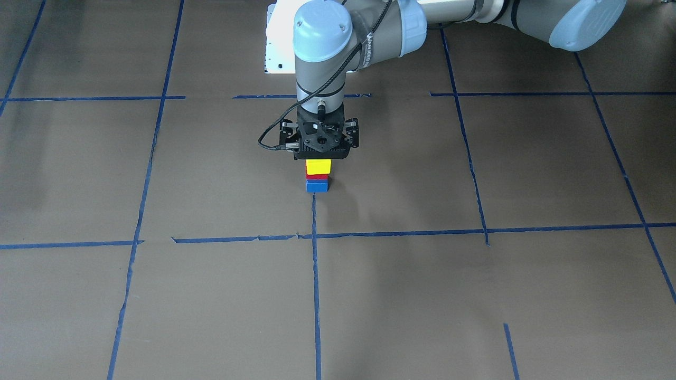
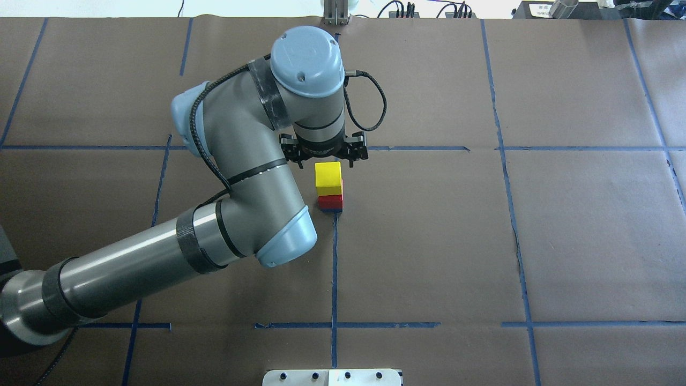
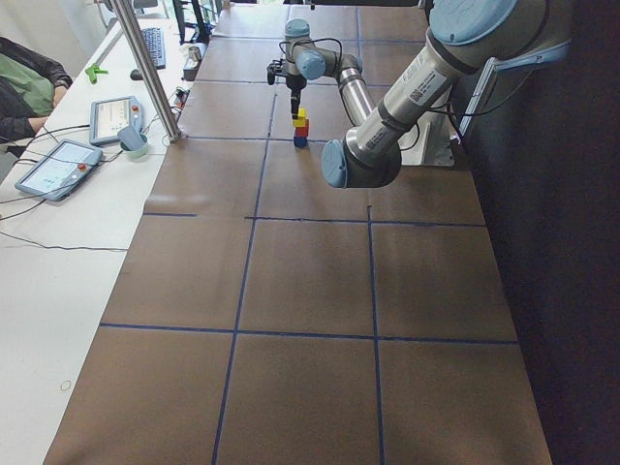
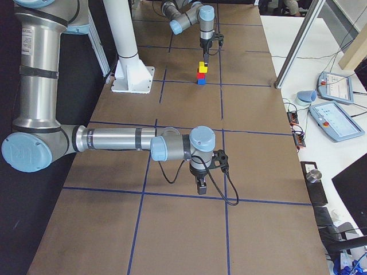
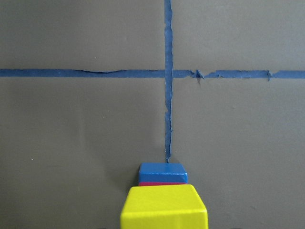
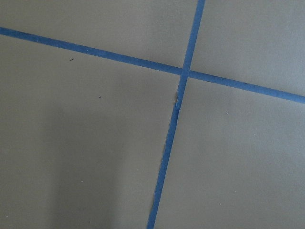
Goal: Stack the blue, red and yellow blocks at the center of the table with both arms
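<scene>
A three-block stack stands at the table's centre: the blue block at the bottom, the red block on it, the yellow block on top. The stack also shows in the overhead view and low in the left wrist view. My left gripper hangs straight down just above the yellow block, its linkages spread wide, holding nothing. My right gripper points down over bare table far from the stack. It shows only in the exterior right view, so I cannot tell whether it is open or shut.
A white base plate lies on the robot's side of the stack. Blue tape lines cross the brown table cover. A metal pole and operator tablets stand along the far edge.
</scene>
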Robot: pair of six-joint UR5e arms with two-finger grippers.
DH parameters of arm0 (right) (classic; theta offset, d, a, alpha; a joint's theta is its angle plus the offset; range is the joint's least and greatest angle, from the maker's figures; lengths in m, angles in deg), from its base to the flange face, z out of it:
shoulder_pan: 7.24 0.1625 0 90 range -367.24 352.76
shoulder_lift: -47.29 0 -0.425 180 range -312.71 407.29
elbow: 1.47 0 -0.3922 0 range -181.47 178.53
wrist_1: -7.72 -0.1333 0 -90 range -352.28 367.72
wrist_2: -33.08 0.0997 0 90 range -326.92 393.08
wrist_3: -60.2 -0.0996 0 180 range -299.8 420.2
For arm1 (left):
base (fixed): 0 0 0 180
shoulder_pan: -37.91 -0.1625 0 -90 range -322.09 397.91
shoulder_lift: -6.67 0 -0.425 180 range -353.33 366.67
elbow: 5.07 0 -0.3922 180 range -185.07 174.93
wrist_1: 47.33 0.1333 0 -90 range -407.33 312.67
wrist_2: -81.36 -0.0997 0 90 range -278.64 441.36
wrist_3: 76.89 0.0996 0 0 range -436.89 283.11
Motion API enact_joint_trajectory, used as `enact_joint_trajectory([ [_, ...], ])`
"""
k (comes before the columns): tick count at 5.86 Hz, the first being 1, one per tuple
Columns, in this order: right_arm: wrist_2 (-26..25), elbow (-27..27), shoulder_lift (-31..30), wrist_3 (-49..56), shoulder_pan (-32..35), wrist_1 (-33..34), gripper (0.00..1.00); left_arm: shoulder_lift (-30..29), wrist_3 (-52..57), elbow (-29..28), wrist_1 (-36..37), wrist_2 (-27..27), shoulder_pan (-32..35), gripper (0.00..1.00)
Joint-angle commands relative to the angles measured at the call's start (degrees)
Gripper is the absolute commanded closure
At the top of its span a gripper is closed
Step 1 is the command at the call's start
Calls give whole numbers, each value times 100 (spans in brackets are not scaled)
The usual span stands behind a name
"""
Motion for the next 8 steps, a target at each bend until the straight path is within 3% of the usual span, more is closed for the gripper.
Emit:
enact_joint_trajectory([
  [1,0,-1,0,9,0,-6,0,611,712,699,129,524,660,0],
  [3,0,-1,0,9,0,-6,0,2514,3225,1605,86,1156,1669,0],
  [5,44,-10,0,-9,0,2,0,4204,6152,1487,24,2428,3493,0],
  [6,44,-10,0,-17,0,2,0,4942,7141,1425,24,2530,4147,0],
  [8,44,-10,0,-35,0,2,0,6132,7634,1268,-317,2531,4837,0],
])
